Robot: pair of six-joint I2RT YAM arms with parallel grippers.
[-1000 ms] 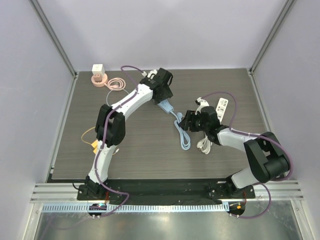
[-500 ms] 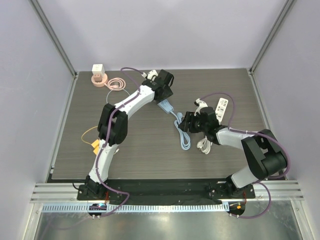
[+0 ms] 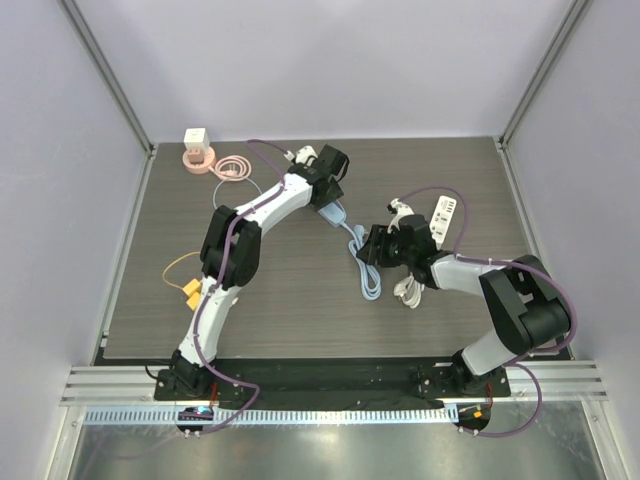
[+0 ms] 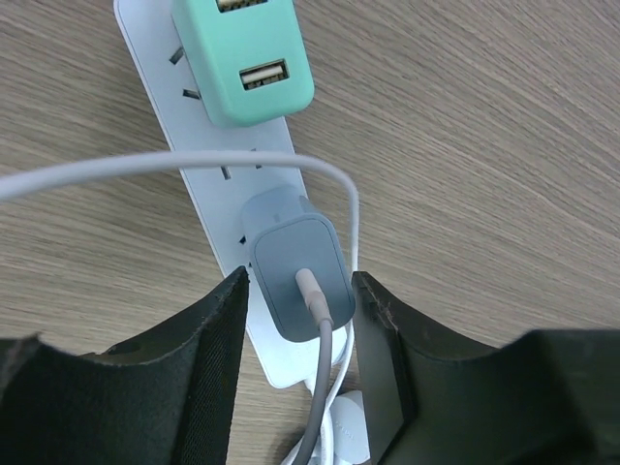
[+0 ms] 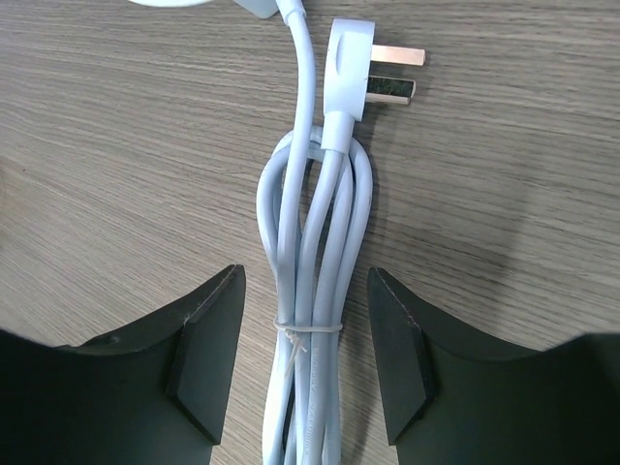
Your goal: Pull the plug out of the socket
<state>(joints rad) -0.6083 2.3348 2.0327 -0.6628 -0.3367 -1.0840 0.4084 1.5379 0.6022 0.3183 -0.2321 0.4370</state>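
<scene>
A white power strip (image 4: pixel 208 208) lies on the dark wood table; it also shows in the top view (image 3: pixel 336 214). A grey-blue plug (image 4: pixel 295 276) with a grey cable sits in the strip, below a teal USB adapter (image 4: pixel 242 58). My left gripper (image 4: pixel 300 291) (image 3: pixel 332 200) stands over the plug with one finger against each side of it. My right gripper (image 5: pixel 305 291) (image 3: pixel 372 247) is open, its fingers on either side of the strip's tied white cable bundle (image 5: pixel 310 281) without touching it. The bundle's brass-pronged plug (image 5: pixel 373 68) lies loose.
A white cube adapter on a pink ring (image 3: pixel 196 146) and a pink coiled cable (image 3: pixel 232 167) are at the back left. Yellow connectors (image 3: pixel 188 291) lie at the left. Another white strip (image 3: pixel 445 215) and white cable (image 3: pixel 408 290) lie beside the right arm.
The left arm's wrist has shifted slightly down and right over the strip. The right arm has edged a little to the left over the cable bundle.
</scene>
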